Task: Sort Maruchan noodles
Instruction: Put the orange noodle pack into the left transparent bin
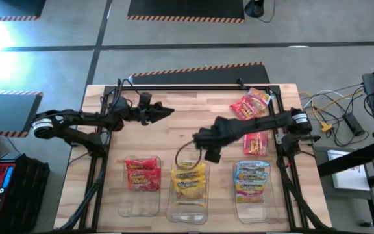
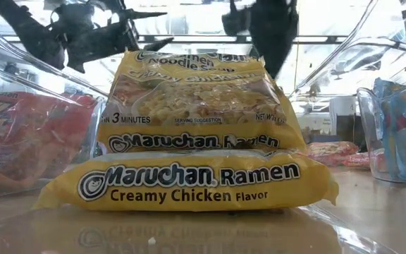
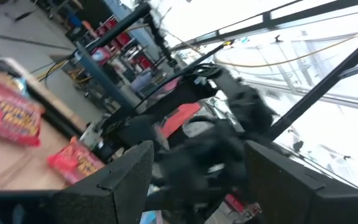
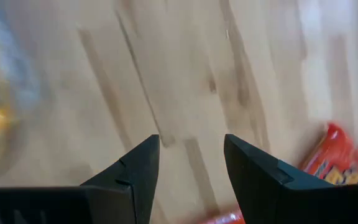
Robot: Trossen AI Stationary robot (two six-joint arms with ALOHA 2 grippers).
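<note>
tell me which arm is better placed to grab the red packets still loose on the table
Right. Its open, empty claw hangs over mid-table beside the loose red packets, which lie on the right arm's side. The left claw waits farther off, across the table.

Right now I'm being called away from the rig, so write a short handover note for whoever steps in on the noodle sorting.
Right gripper: jaws open, empty, above bare wood just behind the middle bin.
Left gripper: jaws open, empty, parked over the far left of the table.
Done: red packets in the left bin, yellow packets in the middle bin, blue packets in the right bin.
Left: three loose red packets on the table's right side, two near the far corner, one nearer the bins. All likely go to the left bin.
</note>
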